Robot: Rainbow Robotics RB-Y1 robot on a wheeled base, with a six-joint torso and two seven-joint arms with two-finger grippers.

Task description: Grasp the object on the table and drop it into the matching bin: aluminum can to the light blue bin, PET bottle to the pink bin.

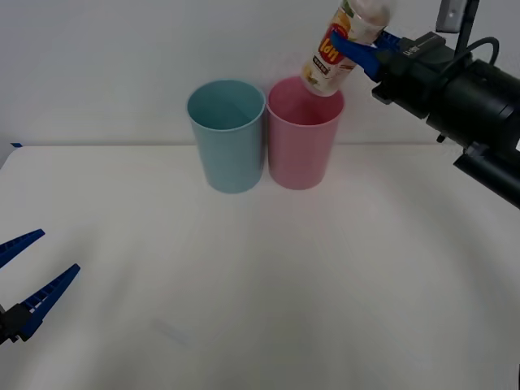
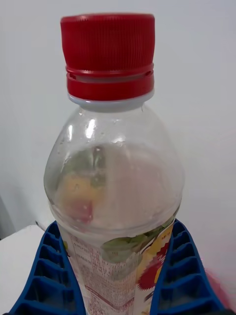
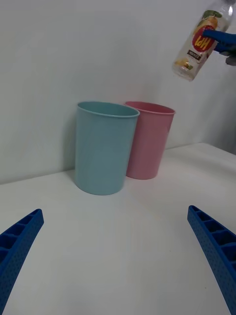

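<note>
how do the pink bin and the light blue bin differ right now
The pink bin stands on the robot's right, the light blue bin on its left. The right gripper holds the PET bottle tilted above the pink bin; nothing hangs over the light blue one. Both are upright, same tapered shape.

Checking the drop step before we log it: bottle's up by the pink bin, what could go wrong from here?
1. The PET bottle hangs tilted in the right gripper, its base near the pink bin's far-right rim; released here, it might clip the rim and fall outside.
2. The light blue bin touches the pink one, so a bounce could land it there.
The left gripper waits open, well above the table.
</note>
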